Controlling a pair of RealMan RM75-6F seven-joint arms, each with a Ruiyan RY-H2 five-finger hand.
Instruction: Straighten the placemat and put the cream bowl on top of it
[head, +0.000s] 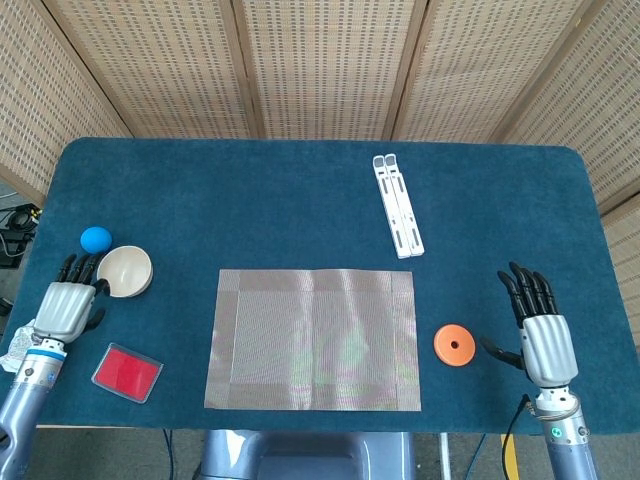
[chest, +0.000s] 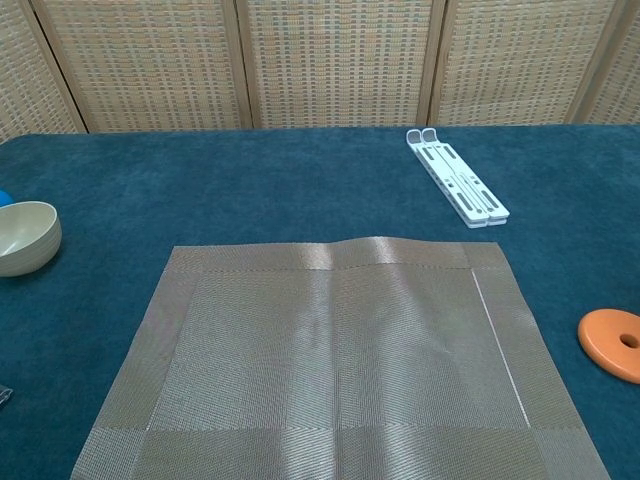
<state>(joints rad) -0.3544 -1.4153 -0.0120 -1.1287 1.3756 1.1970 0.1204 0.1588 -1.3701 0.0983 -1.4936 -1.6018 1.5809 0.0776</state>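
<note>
Though upright – cream bowl (head: 125, 271) empty

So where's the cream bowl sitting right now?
In the head view, the cream bowl sits near the table's left edge, between the blue ball and the placemat, beside the left hand.
</note>
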